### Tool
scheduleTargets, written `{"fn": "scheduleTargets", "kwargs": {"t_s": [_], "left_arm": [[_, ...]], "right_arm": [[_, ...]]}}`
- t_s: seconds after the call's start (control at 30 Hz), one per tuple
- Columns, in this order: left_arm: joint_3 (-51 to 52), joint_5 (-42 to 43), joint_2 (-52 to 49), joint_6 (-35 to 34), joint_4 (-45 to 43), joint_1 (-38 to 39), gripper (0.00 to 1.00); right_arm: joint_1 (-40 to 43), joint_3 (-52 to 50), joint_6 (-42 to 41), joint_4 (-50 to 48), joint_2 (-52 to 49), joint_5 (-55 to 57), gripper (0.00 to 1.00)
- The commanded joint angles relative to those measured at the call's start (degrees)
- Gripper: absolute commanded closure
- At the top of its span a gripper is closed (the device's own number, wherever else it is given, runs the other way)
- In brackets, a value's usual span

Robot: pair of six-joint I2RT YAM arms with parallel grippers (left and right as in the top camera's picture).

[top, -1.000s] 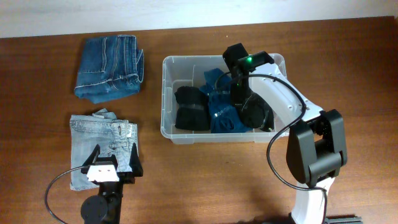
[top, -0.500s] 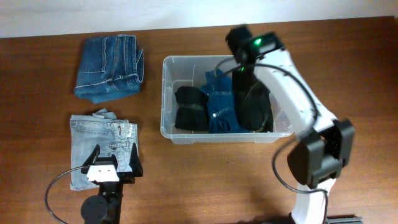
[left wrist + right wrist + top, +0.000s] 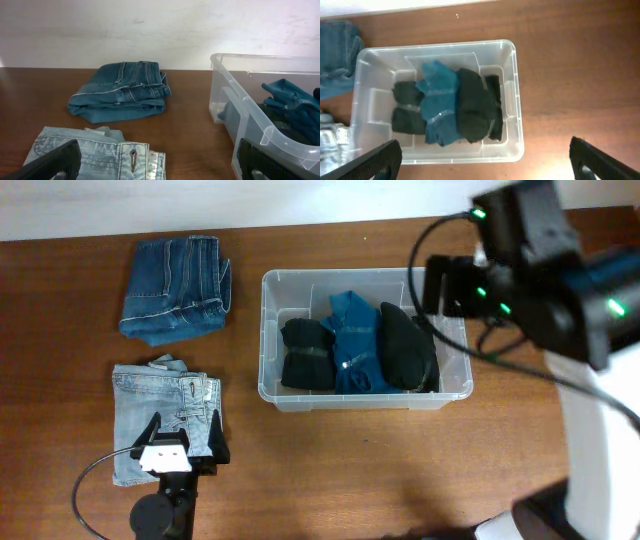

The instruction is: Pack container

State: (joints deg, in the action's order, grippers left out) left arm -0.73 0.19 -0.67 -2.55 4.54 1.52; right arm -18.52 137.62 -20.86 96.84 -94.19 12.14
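The clear container [image 3: 268, 330] stands mid-table and holds three bunched garments side by side: a black one [image 3: 305, 355] at left, a blue one [image 3: 352, 345] in the middle, and a black one [image 3: 405, 345] at right. My right gripper [image 3: 485, 162] hangs high above the container [image 3: 515, 100], open and holding nothing. The right arm [image 3: 540, 260] fills the top right of the overhead view. Well above the table, my left gripper [image 3: 183, 435] is open over the corner of the light-wash jeans [image 3: 160, 405], its fingers straddling their waistband [image 3: 132, 155].
A folded pair of dark blue jeans [image 3: 175, 288] lies at the back left, also in the left wrist view as dark jeans [image 3: 122, 97]. The container's near corner [image 3: 235, 90] stands right of the left gripper. Bare wood lies in front of and right of the container.
My right gripper opened and let go of the black garment at the container's right side, then rose high and to the right. The left arm has not moved.
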Motion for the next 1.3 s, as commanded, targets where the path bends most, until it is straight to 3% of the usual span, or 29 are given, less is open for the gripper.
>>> {"fn": "scheduleTargets", "kwargs": {"t_s": [0.0,0.17,0.37,0.83,1.0,1.17,1.27], "left_arm": [[0.2,0.0,0.3,1.1,0.2,0.2,0.01],[0.2,0.0,0.3,1.1,0.2,0.2,0.01],[0.2,0.0,0.3,1.1,0.2,0.2,0.01],[0.2,0.0,0.3,1.1,0.2,0.2,0.01],[0.2,0.0,0.3,1.1,0.2,0.2,0.01],[0.2,0.0,0.3,1.1,0.2,0.2,0.01],[0.2,0.0,0.3,1.1,0.2,0.2,0.01]], "right_arm": [[0.3,-6.5,1.0,0.5,11.0,0.4,0.02],[0.3,-21.1,-5.3,0.5,28.7,12.3,0.01],[0.3,-31.0,-10.4,0.5,43.5,20.8,0.02],[0.2,-49.1,-26.8,-0.5,59.3,31.3,0.02],[0.2,-56.8,-22.1,-6.8,60.3,33.5,0.01],[0.2,-62.5,-9.1,-21.0,60.3,31.1,0.02],[0.2,-65.9,4.9,-33.7,60.1,23.1,0.01]]}}
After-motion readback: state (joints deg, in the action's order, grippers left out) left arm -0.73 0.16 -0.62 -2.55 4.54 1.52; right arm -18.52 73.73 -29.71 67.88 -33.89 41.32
